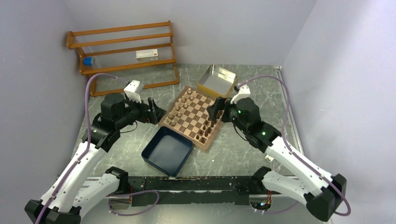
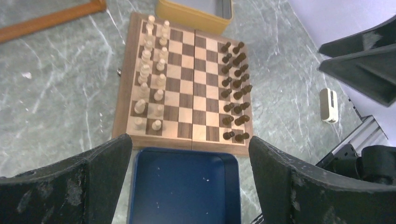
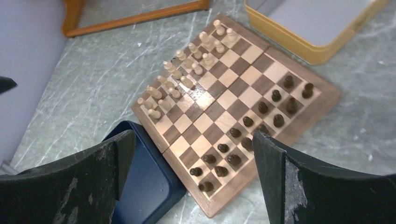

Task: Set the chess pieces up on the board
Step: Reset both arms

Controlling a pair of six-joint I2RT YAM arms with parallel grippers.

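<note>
The board (image 1: pixel 191 116) lies mid-table, seen also in the left wrist view (image 2: pixel 194 93) and the right wrist view (image 3: pixel 224 100). Light tan chess pieces (image 1: pixel 180 106) (image 2: pixel 149 70) (image 3: pixel 182 77) stand in two rows along its left side. Dark brown chess pieces (image 1: pixel 207 127) (image 2: pixel 236 84) (image 3: pixel 252 121) stand in two rows along its right side. My left gripper (image 1: pixel 160 114) (image 2: pixel 189 172) hovers open just left of the board, above the navy tray, holding nothing. My right gripper (image 1: pixel 214 114) (image 3: pixel 194 172) is open and empty over the board's right edge, above the dark rows.
An empty navy blue tray (image 1: pixel 167 150) (image 2: pixel 184 186) (image 3: pixel 140 186) touches the board's near corner. A shiny tin (image 1: pixel 215 80) (image 2: pixel 196 11) (image 3: pixel 313 23) sits beyond the board. A wooden rack (image 1: pixel 123 51) stands back left. Walls close in on both sides.
</note>
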